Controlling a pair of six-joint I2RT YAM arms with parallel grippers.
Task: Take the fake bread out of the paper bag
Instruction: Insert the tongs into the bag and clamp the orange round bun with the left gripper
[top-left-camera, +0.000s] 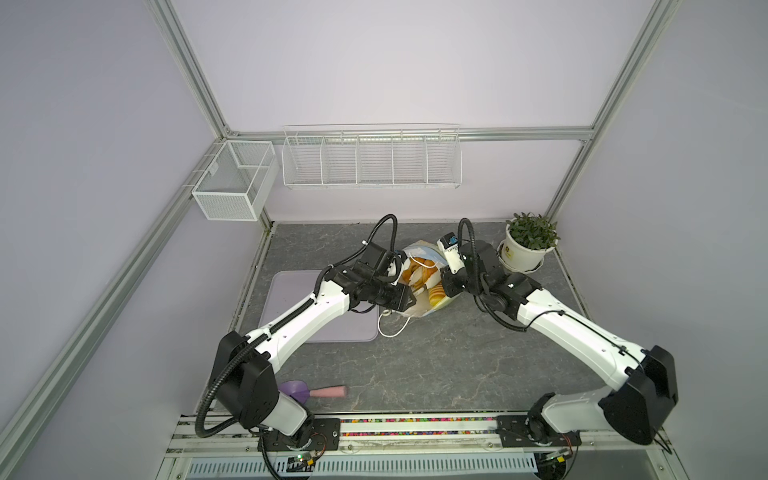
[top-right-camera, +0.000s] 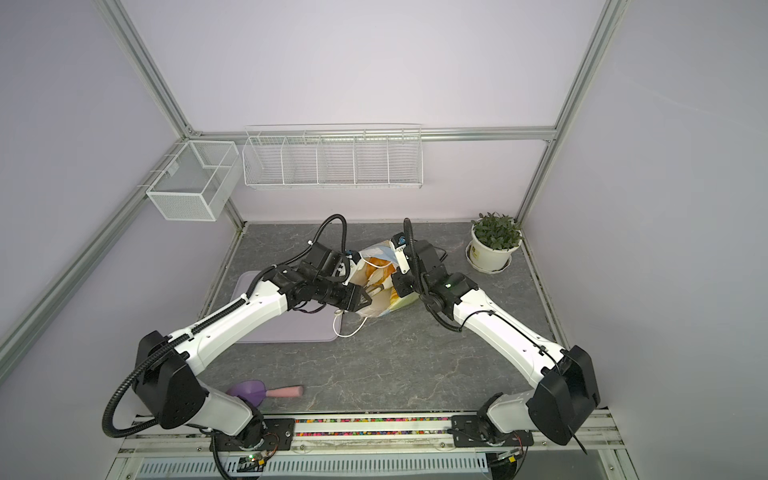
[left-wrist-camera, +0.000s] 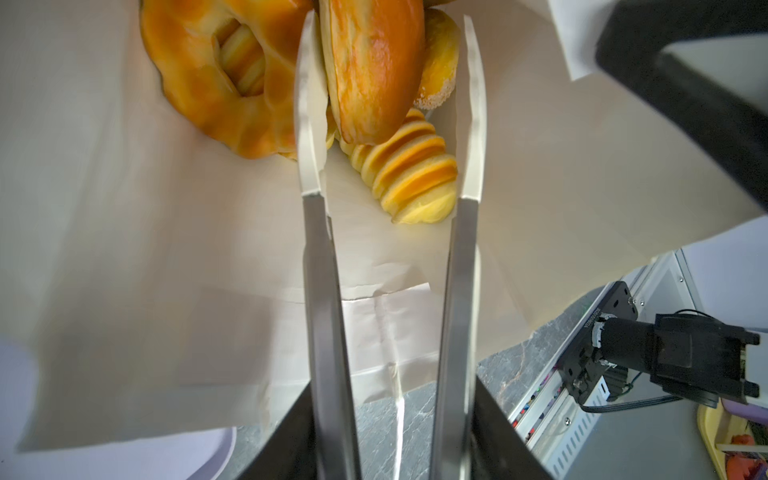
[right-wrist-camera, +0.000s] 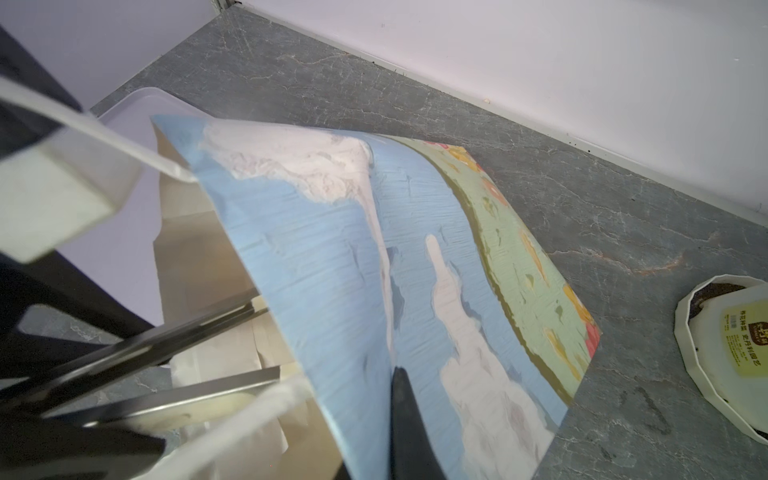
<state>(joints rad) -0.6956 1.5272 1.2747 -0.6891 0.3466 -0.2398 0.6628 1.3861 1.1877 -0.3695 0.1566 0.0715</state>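
In both top views the bag (top-left-camera: 415, 250) lies slumped mid-table just beside a tray (top-left-camera: 286, 291), with the bread (top-left-camera: 423, 268) inside it. The left gripper (top-right-camera: 376, 289) reaches into its mouth, and the right gripper (top-left-camera: 445, 287) sits at the opposite edge. From the left wrist, the fingers (left-wrist-camera: 307, 124) stand apart against the white lining. They straddle a smooth loaf (left-wrist-camera: 370, 70) and a ridged loaf (left-wrist-camera: 409, 178) and clamp nothing. A braided ring (left-wrist-camera: 216, 70) lies just outside them. From the right wrist, the sky-printed wall is lifted, with one black finger lying across it. The other finger is hidden, so the pinch itself can't be seen, but the jaws look shut on the paper, holding the mouth open. I'd say this is the reach for a loaf. The next move calls for easing slightly deeper and closing on the smooth loaf. It should then be drawn straight back out without snagging the paper or the cord handle (right-wrist-camera: 249, 419).
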